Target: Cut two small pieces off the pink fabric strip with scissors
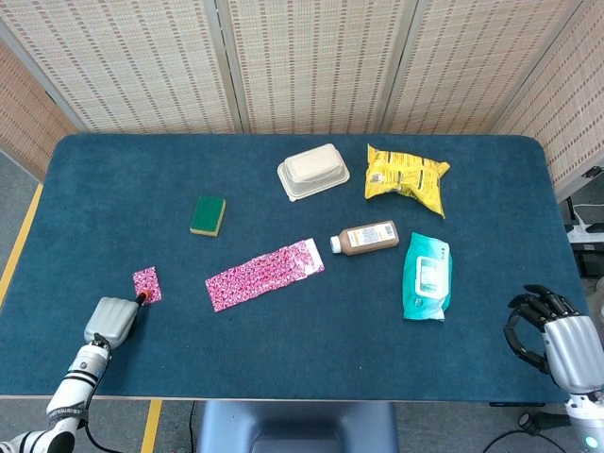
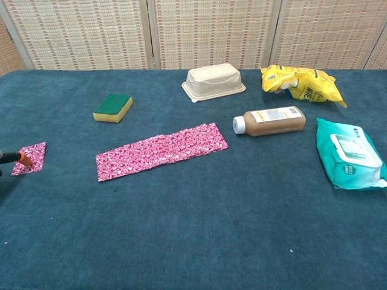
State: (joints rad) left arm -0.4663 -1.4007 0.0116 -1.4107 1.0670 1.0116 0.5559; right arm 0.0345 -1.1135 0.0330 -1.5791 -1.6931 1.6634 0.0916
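Observation:
The long pink patterned fabric strip [image 1: 264, 274] [image 2: 162, 151] lies flat at the table's middle. A small cut pink piece [image 1: 146, 283] [image 2: 29, 158] lies apart from it at the front left. My left hand [image 1: 111, 321] sits just in front of that piece and grips a dark tool with an orange tip [image 1: 142, 298] [image 2: 23, 159], which looks like the scissors. The tip touches the small piece. The chest view shows only the tool's tip, not the left hand. My right hand [image 1: 552, 335] hovers over the table's front right corner, fingers curled in with nothing in them.
A green-and-yellow sponge [image 1: 208, 215] lies back left of the strip. A beige lidded box [image 1: 312, 171], a yellow snack bag [image 1: 406, 176], a brown bottle [image 1: 368, 237] on its side and a teal wipes pack [image 1: 427, 276] stand to the right.

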